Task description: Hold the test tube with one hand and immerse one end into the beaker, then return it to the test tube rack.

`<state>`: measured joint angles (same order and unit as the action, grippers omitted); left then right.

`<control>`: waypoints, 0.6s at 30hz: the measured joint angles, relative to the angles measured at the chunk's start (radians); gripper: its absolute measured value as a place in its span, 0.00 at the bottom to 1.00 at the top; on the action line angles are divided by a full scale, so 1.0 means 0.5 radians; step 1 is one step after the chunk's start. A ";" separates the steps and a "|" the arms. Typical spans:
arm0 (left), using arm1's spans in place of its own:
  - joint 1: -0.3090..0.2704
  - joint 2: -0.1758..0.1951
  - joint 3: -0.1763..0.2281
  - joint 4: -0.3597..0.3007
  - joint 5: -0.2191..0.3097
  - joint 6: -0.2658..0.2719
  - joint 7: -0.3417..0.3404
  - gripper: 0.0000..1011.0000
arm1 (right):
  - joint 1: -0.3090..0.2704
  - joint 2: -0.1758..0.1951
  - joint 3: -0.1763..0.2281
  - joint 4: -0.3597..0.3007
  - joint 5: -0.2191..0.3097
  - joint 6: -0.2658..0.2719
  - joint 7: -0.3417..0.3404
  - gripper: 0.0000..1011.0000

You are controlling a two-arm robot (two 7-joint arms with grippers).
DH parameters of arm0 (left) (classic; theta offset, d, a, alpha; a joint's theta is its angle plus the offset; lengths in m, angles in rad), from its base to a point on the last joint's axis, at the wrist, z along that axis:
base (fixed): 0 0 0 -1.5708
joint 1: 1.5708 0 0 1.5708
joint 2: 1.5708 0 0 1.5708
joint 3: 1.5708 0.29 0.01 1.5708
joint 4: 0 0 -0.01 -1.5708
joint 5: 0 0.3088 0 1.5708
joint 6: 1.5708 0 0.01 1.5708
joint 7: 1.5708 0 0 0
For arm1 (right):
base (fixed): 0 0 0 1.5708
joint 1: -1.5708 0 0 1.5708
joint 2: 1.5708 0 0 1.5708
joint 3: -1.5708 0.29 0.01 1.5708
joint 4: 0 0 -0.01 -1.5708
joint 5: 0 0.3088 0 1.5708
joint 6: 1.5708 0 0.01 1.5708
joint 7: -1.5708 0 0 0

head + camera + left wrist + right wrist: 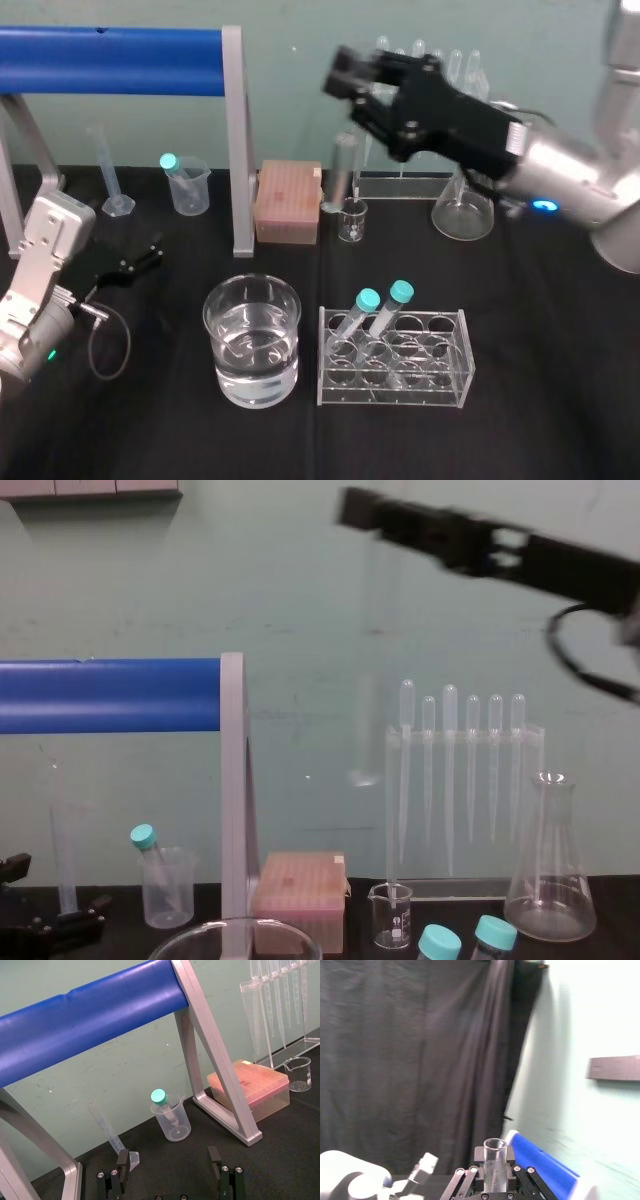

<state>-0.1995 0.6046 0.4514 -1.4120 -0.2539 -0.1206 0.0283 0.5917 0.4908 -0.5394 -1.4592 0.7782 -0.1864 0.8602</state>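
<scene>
R gripper (495, 1161) pinching test tube (372, 660). Chest cam: tube hangs vertical, high above table. Wrist cam: open rim. L gripper (168, 1160) spread, parked.

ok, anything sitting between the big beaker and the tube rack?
Nothing. In the head view a narrow strip of bare black table separates the beaker from the test tube rack; they stand apart, not touching.

Soft, even light all over the black bench (560, 400), hardly a shadow on it. Glints flash on the beaker (252, 340) rim and its water, while the right gripper (350, 100) smears with motion blur and the test tube (372, 680) is a faint streak.
</scene>
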 joint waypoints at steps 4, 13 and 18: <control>0.000 0.000 0.000 0.000 0.000 0.000 0.000 0.99 | -0.151 0.148 0.117 -0.180 0.025 0.050 -0.138 0.23; 0.000 0.000 0.000 0.000 0.000 0.000 0.000 0.99 | -0.529 0.429 0.349 -0.537 0.062 0.176 -0.416 0.23; 0.000 0.000 0.000 0.000 0.000 0.000 0.000 0.99 | -0.732 0.542 0.470 -0.638 0.059 0.222 -0.534 0.23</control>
<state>-0.1996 0.6047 0.4514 -1.4120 -0.2539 -0.1206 0.0283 0.2259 0.7619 -0.3046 -1.7783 0.8077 -0.0754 0.5932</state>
